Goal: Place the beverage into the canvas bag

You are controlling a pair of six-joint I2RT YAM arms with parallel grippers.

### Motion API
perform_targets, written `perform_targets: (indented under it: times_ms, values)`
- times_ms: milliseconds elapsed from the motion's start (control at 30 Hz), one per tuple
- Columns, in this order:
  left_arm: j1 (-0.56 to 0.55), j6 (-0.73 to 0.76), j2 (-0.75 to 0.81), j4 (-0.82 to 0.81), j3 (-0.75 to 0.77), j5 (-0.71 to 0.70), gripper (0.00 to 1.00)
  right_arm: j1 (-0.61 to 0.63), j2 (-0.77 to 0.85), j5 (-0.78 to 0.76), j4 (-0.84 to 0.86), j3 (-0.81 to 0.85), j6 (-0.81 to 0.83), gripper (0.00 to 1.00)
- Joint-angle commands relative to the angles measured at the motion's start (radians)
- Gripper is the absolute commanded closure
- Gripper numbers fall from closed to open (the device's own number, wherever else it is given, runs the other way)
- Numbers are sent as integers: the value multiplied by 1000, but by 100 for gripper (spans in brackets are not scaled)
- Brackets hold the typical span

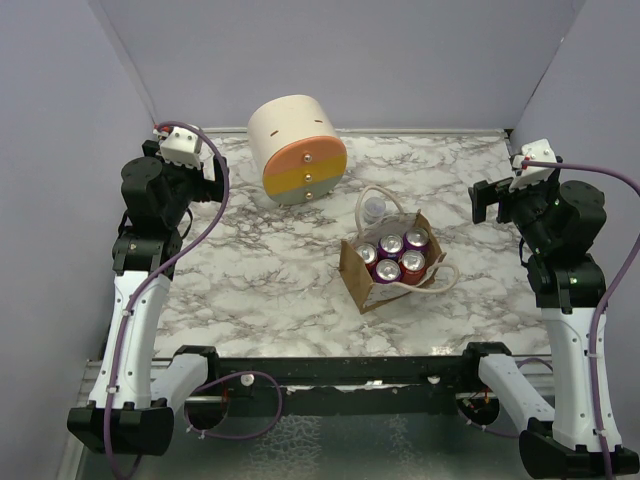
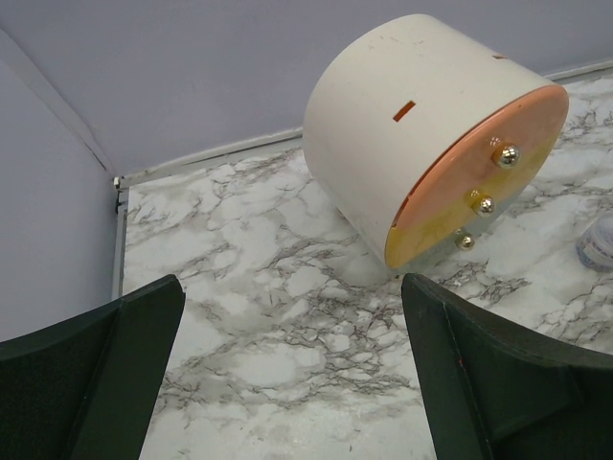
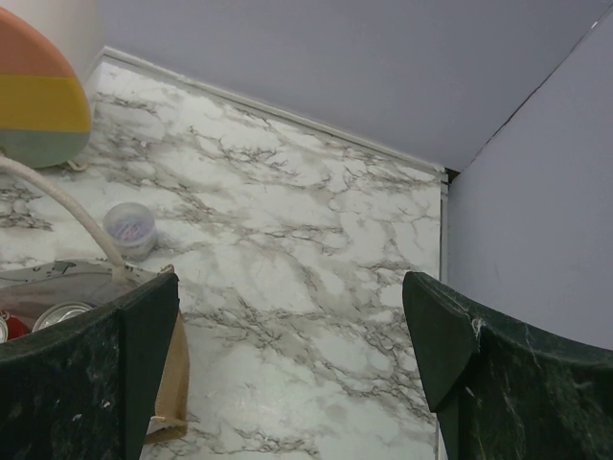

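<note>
The tan canvas bag (image 1: pixel 372 285) with cream rope handles stands upright at the table's middle right. Several purple and red beverage cans (image 1: pixel 390 244) stand inside it, tops showing. A small clear bottle (image 1: pixel 372 208) with a bluish label stands on the table just behind the bag; it also shows in the right wrist view (image 3: pixel 129 230). My left gripper (image 1: pixel 214 178) is open and empty at the far left, over bare marble (image 2: pixel 292 287). My right gripper (image 1: pixel 486 201) is open and empty at the right (image 3: pixel 290 283), with the bag's edge (image 3: pixel 172 383) by its left finger.
A big cream cylinder (image 1: pixel 297 150) with an orange-yellow face and three metal knobs lies at the back centre, close in front of my left gripper (image 2: pixel 421 125). Purple walls enclose the table on three sides. A black rail runs along the near edge (image 1: pixel 330 365).
</note>
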State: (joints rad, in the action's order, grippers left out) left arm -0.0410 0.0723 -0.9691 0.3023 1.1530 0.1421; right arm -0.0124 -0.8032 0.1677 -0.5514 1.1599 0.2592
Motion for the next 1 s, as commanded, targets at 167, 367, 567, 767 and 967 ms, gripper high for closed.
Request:
perform_targets:
  times_ms: [167, 367, 567, 767, 967]
  values:
    - [9, -13, 1, -1, 16, 23, 1, -4, 3, 17, -16, 18, 7, 0]
    - [9, -11, 3, 5, 21, 4, 1, -5, 7, 15, -26, 22, 9, 0]
    - [9, -11, 3, 7, 23, 17, 1, -6, 6, 14, -12, 4, 17, 0]
    - [9, -12, 1, 2, 18, 29, 1, -6, 2, 21, -22, 23, 14, 0]
    - [9, -9, 8, -6, 9, 28, 1, -6, -4, 27, -16, 24, 14, 0]
